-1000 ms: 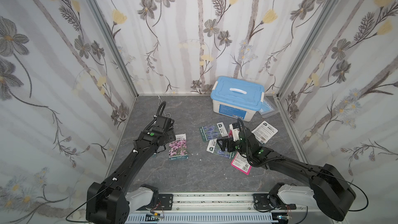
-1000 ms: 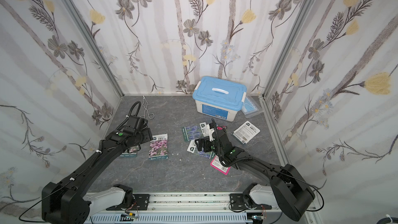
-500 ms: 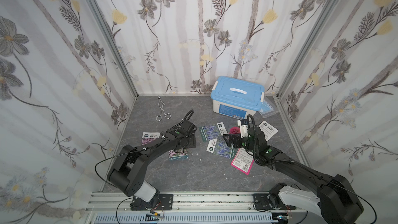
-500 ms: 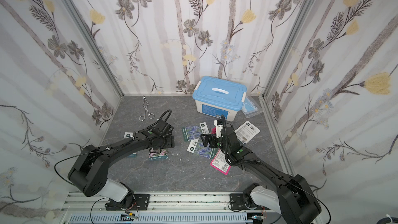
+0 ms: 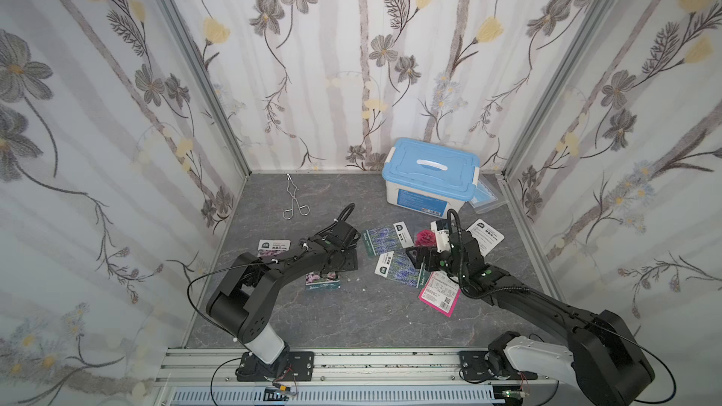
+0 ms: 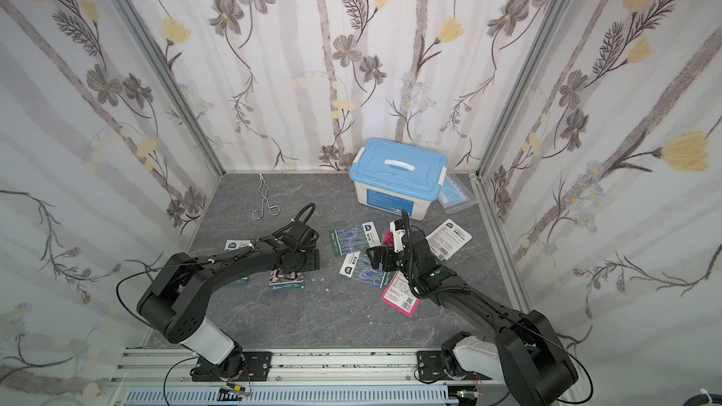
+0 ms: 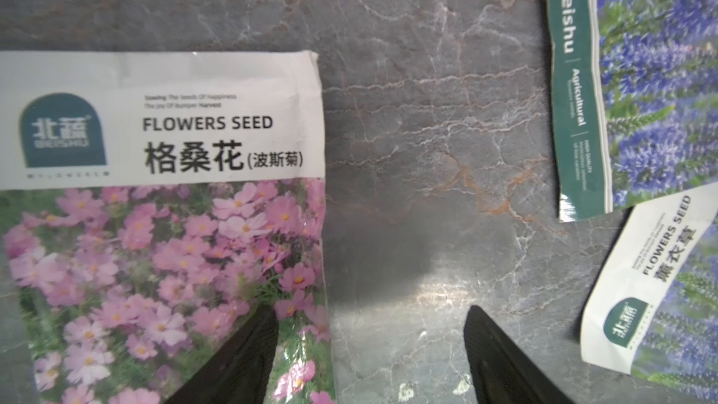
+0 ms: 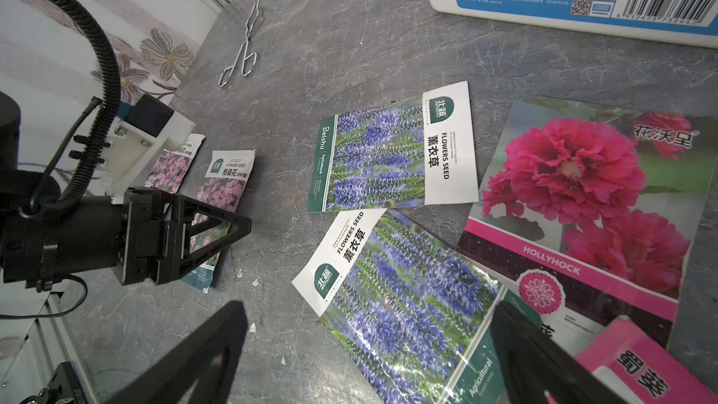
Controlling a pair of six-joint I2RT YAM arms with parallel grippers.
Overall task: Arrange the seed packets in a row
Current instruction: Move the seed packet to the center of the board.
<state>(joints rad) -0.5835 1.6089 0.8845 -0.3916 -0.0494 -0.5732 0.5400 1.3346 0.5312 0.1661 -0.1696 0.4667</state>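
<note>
The left gripper, swung in from the left edge of the grey marbled bench, now hangs with fingers spread and empty over the rim of a flat pink-flower seed packet. A second pink-flower seed packet lies just beside it. The right gripper has barely moved and is wide open, gripping nothing, above a purple lavender seed packet. A row looks begun, though the remaining seed packets lie jumbled toward the right edge.
</note>
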